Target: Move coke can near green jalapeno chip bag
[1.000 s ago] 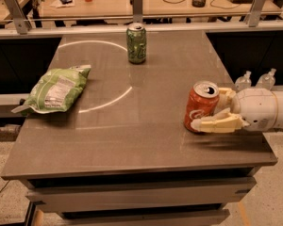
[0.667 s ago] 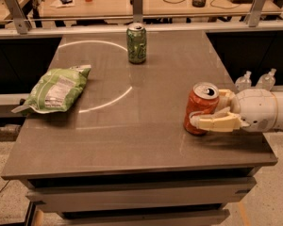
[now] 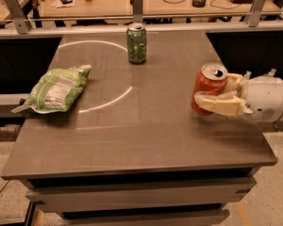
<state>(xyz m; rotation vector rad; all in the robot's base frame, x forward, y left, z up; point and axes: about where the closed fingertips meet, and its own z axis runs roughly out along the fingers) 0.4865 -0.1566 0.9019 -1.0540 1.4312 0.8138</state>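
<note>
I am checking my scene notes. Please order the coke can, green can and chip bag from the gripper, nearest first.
From the gripper, at the table's right edge:
1. Coke can: held in the gripper.
2. Green can: back middle.
3. Green jalapeno chip bag: left side.

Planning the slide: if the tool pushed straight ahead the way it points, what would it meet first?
The tool, at the right holding the coke can, points left: bare tabletop, then probably the green jalapeno chip bag.
</note>
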